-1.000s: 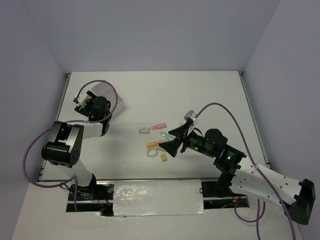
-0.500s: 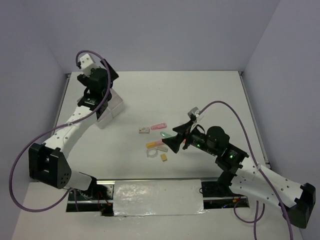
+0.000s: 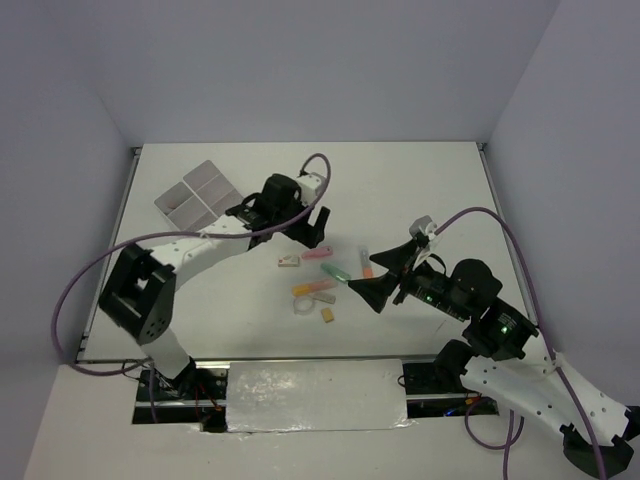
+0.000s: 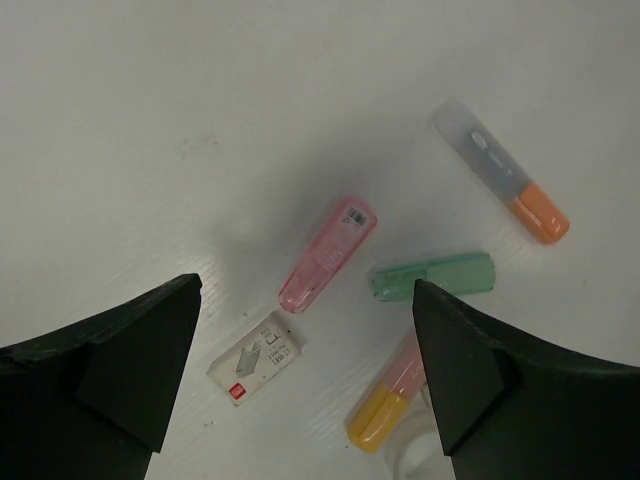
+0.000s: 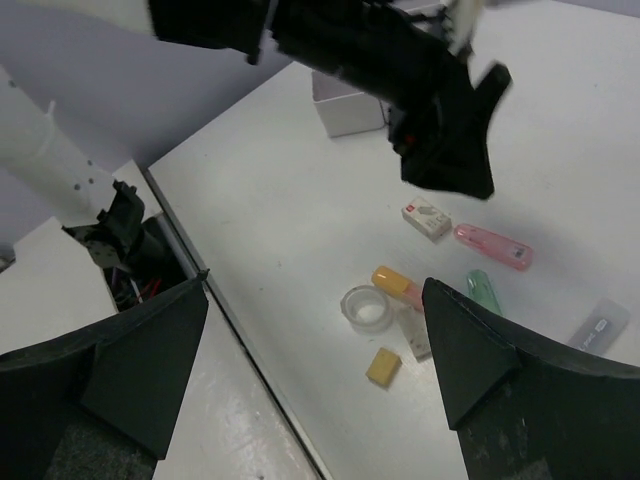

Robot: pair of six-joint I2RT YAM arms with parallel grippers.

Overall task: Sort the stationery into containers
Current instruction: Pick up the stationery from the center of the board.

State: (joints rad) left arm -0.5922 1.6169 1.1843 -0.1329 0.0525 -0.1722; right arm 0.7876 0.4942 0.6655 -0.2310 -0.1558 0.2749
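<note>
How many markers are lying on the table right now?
4. The pink marker lies centre, green marker beside it, orange-tipped marker farther off, yellow-tipped marker next to the tape ring. Others may be hidden.

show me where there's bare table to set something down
Free: the far table from the trays across to the right edge, and the near-left patch between the left arm and the tape ring. Crowded: the middle, where markers and erasers bunch between the left tool and the right tool.
</note>
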